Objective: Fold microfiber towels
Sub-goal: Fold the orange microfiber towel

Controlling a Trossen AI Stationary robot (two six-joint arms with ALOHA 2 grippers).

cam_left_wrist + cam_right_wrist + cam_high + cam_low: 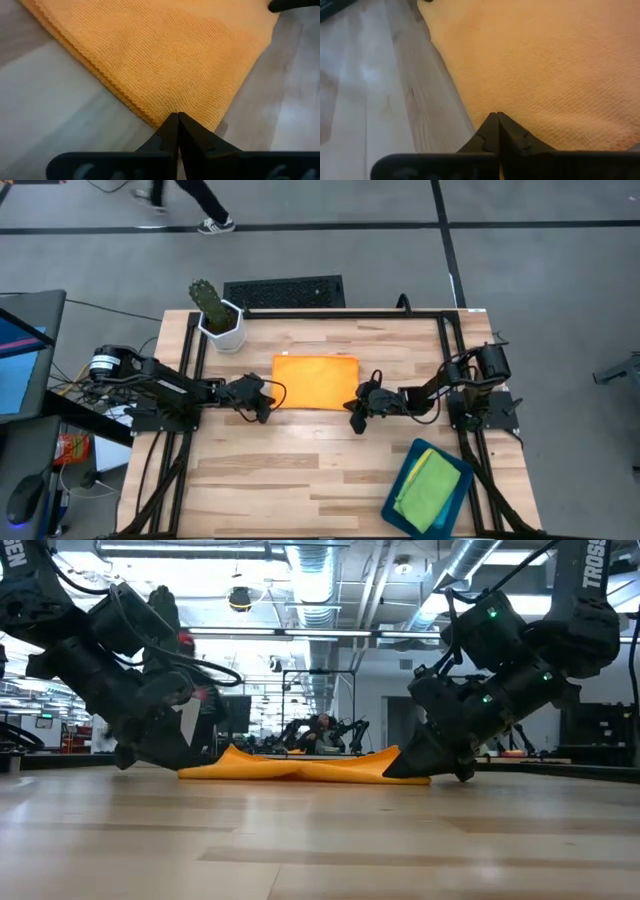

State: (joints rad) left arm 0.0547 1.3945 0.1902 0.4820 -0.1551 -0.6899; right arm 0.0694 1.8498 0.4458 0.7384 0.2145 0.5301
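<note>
The orange towel (315, 380) lies folded into a rectangle in the middle of the table; it also shows in the low view (300, 768). My left gripper (264, 404) is shut at its near left corner. My right gripper (357, 414) is shut at its near right corner. A green towel lies in the dark teal tray (466, 476) at the near right. I cannot make out the yellow towel as separate. My left gripper pinches the orange towel's near left corner (165, 112) between its two fingers, coming low and slanting from the table's left. The edge there shows several layers. The corner is raised slightly (228, 752); the rest lies on the table. My right gripper pinches the orange towel's near right corner (507, 112) between its two fingers, coming low and slanting from the table's right. The corner is raised slightly (392, 754), and the rest of the towel lies flat on the table.
A cactus in a white pot (220, 318) stands at the table's far left corner. Bare wood shows on the near half of the table (290, 480). A person's legs (205, 205) pass on the floor beyond the table.
</note>
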